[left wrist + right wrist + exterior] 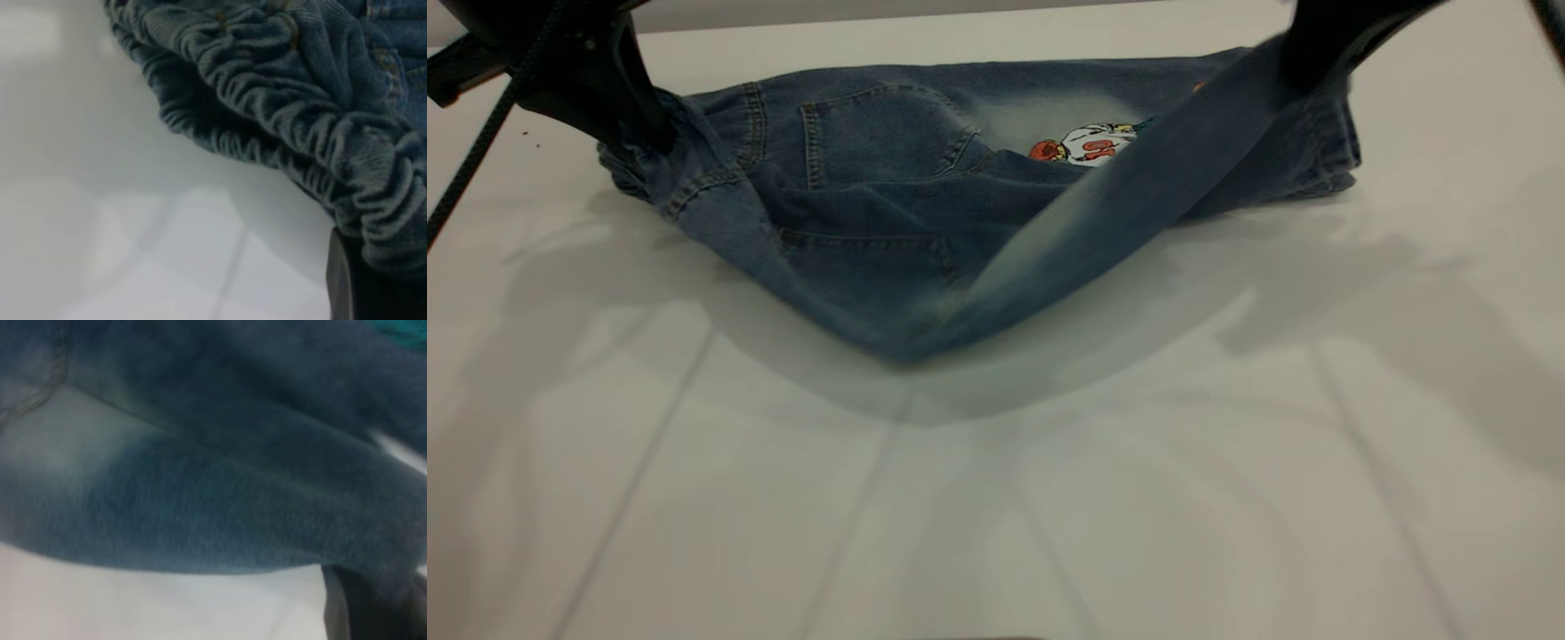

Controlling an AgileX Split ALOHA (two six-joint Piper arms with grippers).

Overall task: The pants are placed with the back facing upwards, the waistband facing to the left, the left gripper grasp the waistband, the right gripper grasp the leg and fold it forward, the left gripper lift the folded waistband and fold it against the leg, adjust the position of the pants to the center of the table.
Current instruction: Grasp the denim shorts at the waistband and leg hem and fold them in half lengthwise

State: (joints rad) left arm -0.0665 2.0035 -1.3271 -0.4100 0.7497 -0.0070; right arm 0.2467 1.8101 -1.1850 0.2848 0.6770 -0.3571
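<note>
The left hand [636, 133] pinches the ruched elastic waistband [694, 169]; the right hand [1307, 71] pinches the lifted, faded denim leg [1103, 213] above the smooth white surface [996, 498].

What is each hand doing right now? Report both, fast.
Left hand: closed on the waistband of the pants, at the left.
Right hand: closed on the leg, lifted off the table.

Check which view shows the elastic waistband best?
Left wrist view: the waistband crosses the picture, its ruched gathers clear, running down to the left gripper shut on it. The exterior view shows it only bunched at that gripper. The right wrist view shows none, only the leg.
</note>
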